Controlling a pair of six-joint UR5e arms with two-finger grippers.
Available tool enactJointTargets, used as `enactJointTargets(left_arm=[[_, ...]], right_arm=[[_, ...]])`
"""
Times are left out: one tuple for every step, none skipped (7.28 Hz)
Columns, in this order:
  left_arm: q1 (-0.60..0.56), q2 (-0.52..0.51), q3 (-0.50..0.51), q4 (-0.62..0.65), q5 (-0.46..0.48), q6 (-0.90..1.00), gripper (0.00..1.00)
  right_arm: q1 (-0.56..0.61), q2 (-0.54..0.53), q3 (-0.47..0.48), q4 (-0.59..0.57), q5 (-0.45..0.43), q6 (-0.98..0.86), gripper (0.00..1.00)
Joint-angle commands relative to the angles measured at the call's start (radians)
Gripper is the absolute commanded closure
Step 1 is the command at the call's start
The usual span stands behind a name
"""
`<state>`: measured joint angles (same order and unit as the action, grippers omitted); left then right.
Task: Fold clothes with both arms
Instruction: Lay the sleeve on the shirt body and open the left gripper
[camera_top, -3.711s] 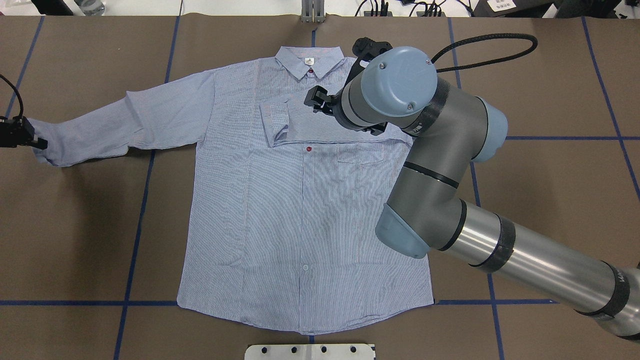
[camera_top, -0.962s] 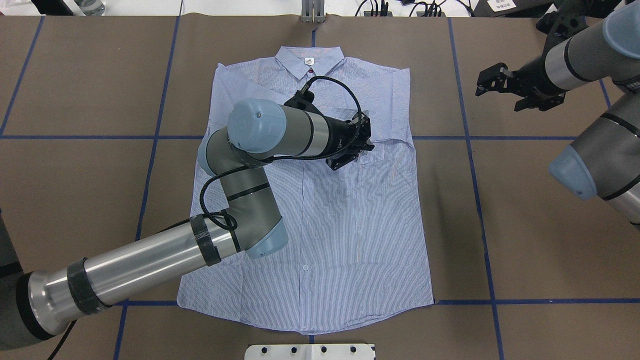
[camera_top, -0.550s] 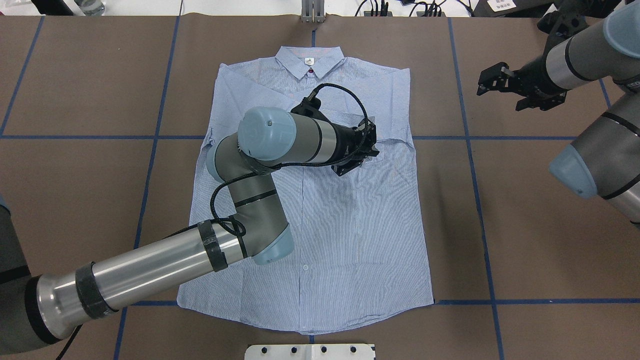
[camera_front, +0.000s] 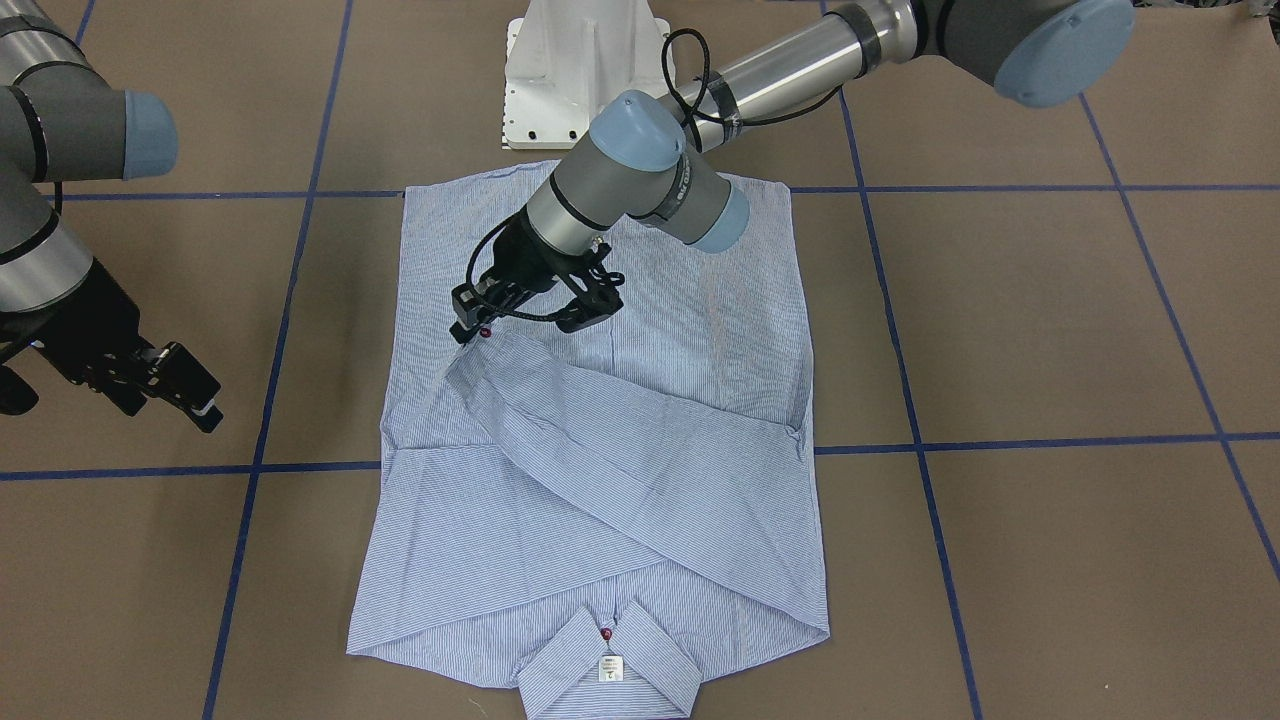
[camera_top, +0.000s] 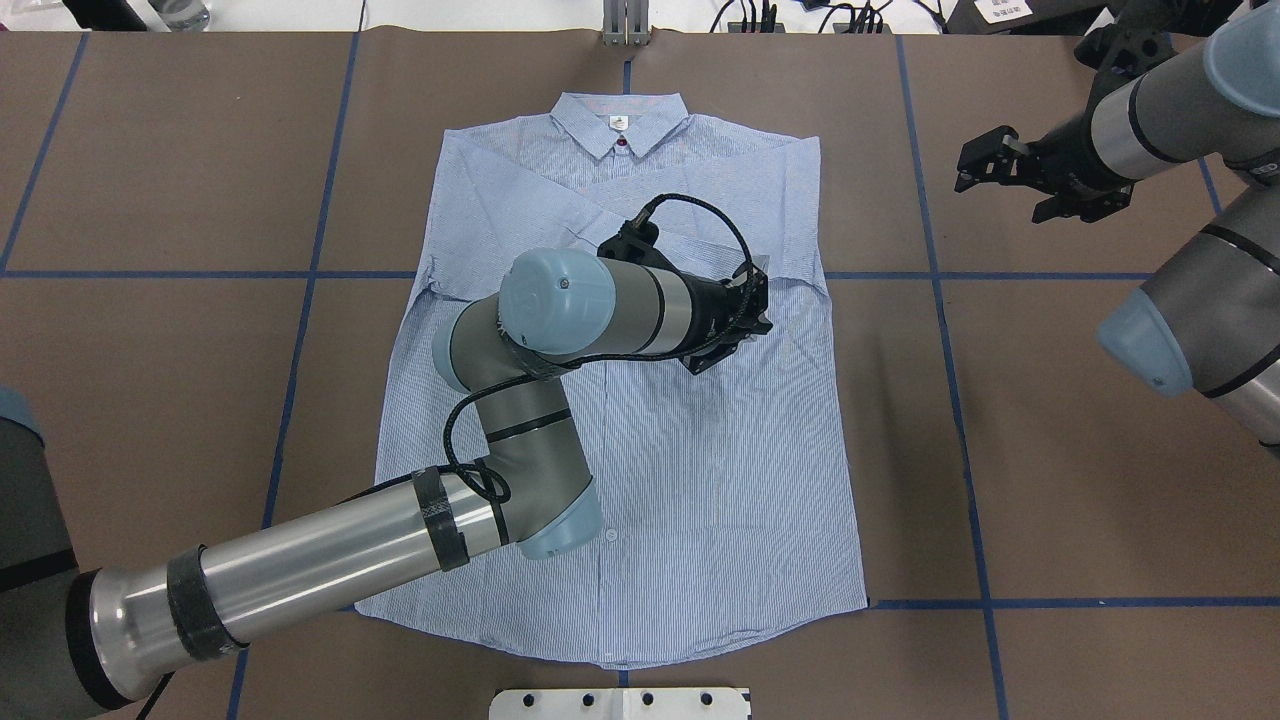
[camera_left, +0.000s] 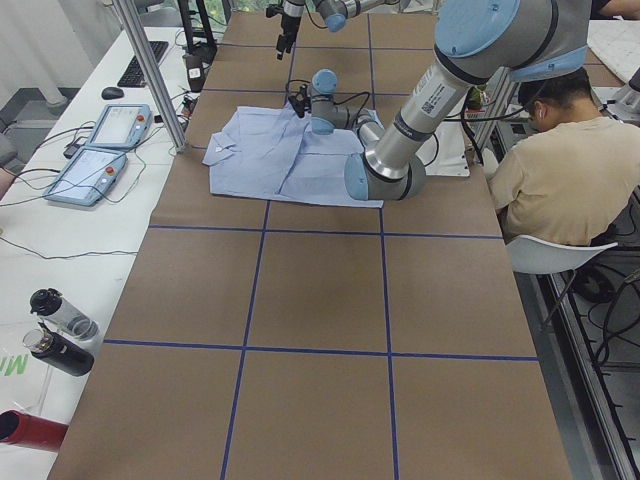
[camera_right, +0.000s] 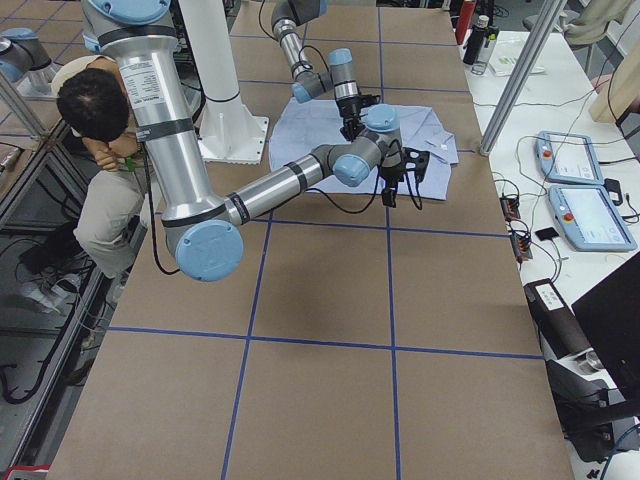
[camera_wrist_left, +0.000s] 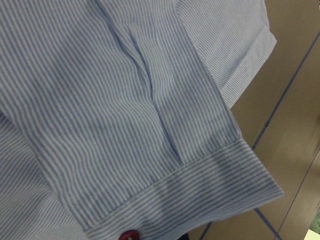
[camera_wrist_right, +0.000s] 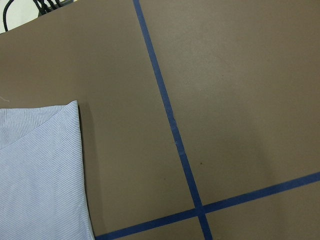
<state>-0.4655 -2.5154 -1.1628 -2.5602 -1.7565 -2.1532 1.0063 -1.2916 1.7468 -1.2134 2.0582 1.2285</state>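
Shirt (camera_top: 700, 480), light blue with fine white stripes, lies flat and front up in the middle of the brown surface (camera_top: 150, 400) in the overhead view. Its hem sits near the bottom of the frame, just above a white base plate (camera_top: 620, 703) at the bottom edge. The left arm (camera_top: 300, 570) comes in from the lower left corner, passes over the lower left of the shirt, bends at the elbow and points toward the right of centre. There the left pincer (camera_top: 760, 315) sits low over the chest at the end of a sleeve that slants down from the upper-left shoulder and crosses the other folded sleeve. Its jaws look closed on the cuff (camera_wrist_left: 200, 195), though the fingertips are hard to make out. In the left wrist view the cuff crosses the lower part of the frame, with a dark red button (camera_wrist_left: 131, 235) at the bottom edge. Farther up, the collar (camera_top: 620, 125) with its white label lies at top centre, close to the far edge of the surface. In the upper right of the frame the right arm (camera_top: 1150, 120) holds the right pincer (camera_top: 962, 170) above bare surface, well apart from the shirt, its jaws spread and gripping nothing. Blue tape lines (camera_top: 1050, 603) divide the surface into squares.
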Motion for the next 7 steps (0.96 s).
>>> enactJointTargets(left_arm=[[0.002,0.0,0.003,0.0,0.006,0.006,0.56],[0.002,-0.002,0.003,0.0,0.006,0.009,0.19],[0.002,-0.011,0.002,0.0,0.006,0.01,0.12],[0.002,-0.014,-0.006,0.0,0.006,0.01,0.08],[0.001,-0.01,-0.021,0.002,0.003,0.013,0.08],[-0.001,0.022,-0.088,0.032,-0.001,0.016,0.08],[-0.001,0.082,-0.189,0.069,-0.003,0.038,0.09]], right_arm=[[-0.002,0.002,-0.003,0.0,-0.001,0.002,0.0],[-0.002,0.002,-0.004,0.0,-0.001,0.003,0.0],[-0.002,0.0,-0.003,0.0,-0.001,0.003,0.0],[-0.002,-0.002,-0.001,0.002,0.0,0.014,0.0],[-0.003,-0.005,0.009,0.002,0.0,0.022,0.0],[-0.02,-0.008,0.028,0.003,0.0,0.041,0.0],[-0.064,-0.02,0.069,0.003,-0.003,0.139,0.0]])
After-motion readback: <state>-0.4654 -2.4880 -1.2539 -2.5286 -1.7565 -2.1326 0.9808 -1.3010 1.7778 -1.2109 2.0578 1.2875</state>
